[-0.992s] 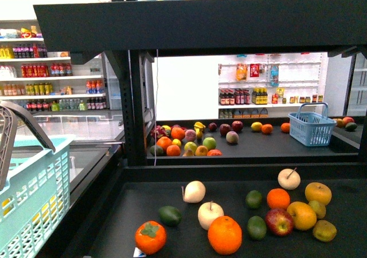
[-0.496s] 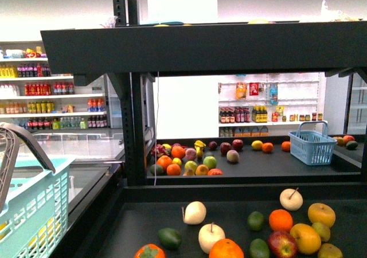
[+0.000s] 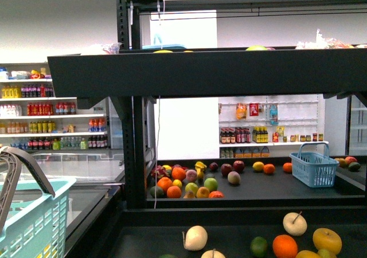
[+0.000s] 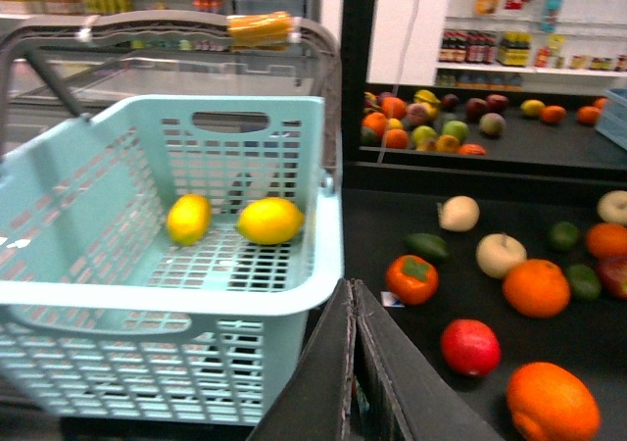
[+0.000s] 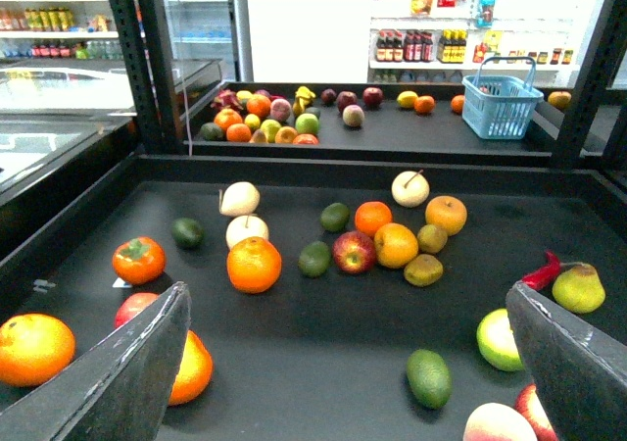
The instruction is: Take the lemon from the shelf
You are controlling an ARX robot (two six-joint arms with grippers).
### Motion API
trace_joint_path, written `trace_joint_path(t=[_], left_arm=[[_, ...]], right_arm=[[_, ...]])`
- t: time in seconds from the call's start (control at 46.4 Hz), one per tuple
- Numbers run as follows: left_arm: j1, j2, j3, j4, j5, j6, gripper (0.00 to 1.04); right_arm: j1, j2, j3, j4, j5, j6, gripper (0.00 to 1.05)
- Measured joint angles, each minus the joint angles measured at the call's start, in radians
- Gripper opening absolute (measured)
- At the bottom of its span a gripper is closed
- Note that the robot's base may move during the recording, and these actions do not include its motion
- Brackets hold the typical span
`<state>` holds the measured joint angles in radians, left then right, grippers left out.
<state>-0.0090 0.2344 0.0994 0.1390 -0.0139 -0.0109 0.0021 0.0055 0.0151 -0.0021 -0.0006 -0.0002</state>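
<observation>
The black shelf fills the front view, with its slanted upper tier [image 3: 206, 74] across the top and a flat near tray [image 5: 323, 363] of mixed fruit below. Small yellow tops [image 3: 163, 51] peek over the upper tier's rim; I cannot tell what they are. Two lemons [image 4: 270, 220] lie in the light teal basket [image 4: 118, 294] beside the shelf. My left gripper [image 4: 351, 294] is shut and empty, next to the basket's near corner. My right gripper [image 5: 346, 289] is open and empty above the near tray, over a bare patch between an avocado [image 5: 428, 377] and oranges.
The basket's grey handle [image 3: 23, 166] stands at the front view's left edge. A far tray [image 3: 252, 186] holds more fruit and a small blue basket [image 3: 313, 167]. Black uprights [image 3: 136, 149] frame the shelf. White wall shelves of bottles [image 3: 46, 109] stand behind.
The front view has risen: the near tray's fruit and the teal basket have slid down the frame, and the upper tier's top rim and the frame above it now show.
</observation>
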Motion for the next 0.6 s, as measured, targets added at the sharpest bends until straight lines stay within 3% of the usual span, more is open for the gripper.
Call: trace_joint_path(t=[0.108, 0.216, 0.539, 0.604], left_arm=[[0.004, -0.030, -0.023, -0.010, 0.013, 0.000, 0.02], [0.005, -0.157, -0.038, -0.138, 0.014, 0.000, 0.02], [0.005, -0.227, -0.087, -0.141, 0.014, 0.000, 0.02], [0.005, -0.229, -0.087, -0.141, 0.014, 0.000, 0.11]], right_arm=[[0.000, 0.000, 0.000, 0.000, 0.000, 0.000, 0.97], [0.000, 0.000, 0.000, 0.000, 0.000, 0.000, 0.97], [0.000, 0.000, 0.000, 0.000, 0.000, 0.000, 0.97], [0.000, 0.000, 0.000, 0.000, 0.000, 0.000, 0.97]])
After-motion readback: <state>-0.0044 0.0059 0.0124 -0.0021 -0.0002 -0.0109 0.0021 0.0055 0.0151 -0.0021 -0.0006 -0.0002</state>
